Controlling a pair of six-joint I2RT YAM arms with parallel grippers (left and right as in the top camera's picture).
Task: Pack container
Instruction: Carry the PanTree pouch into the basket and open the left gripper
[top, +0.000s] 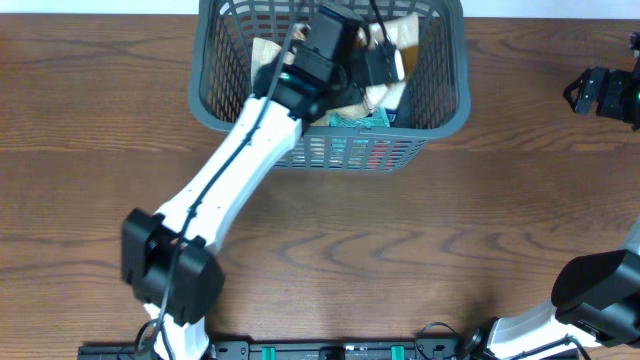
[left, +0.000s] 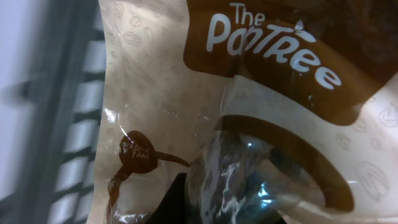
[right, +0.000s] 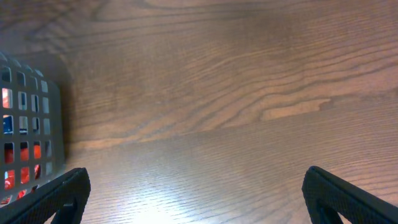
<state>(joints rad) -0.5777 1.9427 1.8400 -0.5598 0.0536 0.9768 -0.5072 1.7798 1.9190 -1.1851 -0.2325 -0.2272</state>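
Observation:
The container (top: 205, 105), a dark grey slotted basket, stands at the back middle of the table. My left arm reaches over it from the front left. My left gripper (top: 378, 62) is up at the top of the basket, shut on a beige and brown snack bag (top: 405, 35). In the left wrist view the bag (left: 168, 93), printed "The PanTree", fills the frame, with one dark finger (left: 180, 202) at the bottom and the basket wall (left: 74, 124) at the left. My right gripper (top: 578, 92) is open and empty over bare table at the far right.
Other packets lie in the basket: a teal one (top: 360, 118) at the front and a pale one (top: 265, 50) at the left. Red items show through the front wall (top: 380, 155). The right wrist view shows open fingers (right: 199, 199) and the basket's corner (right: 31, 124) at left.

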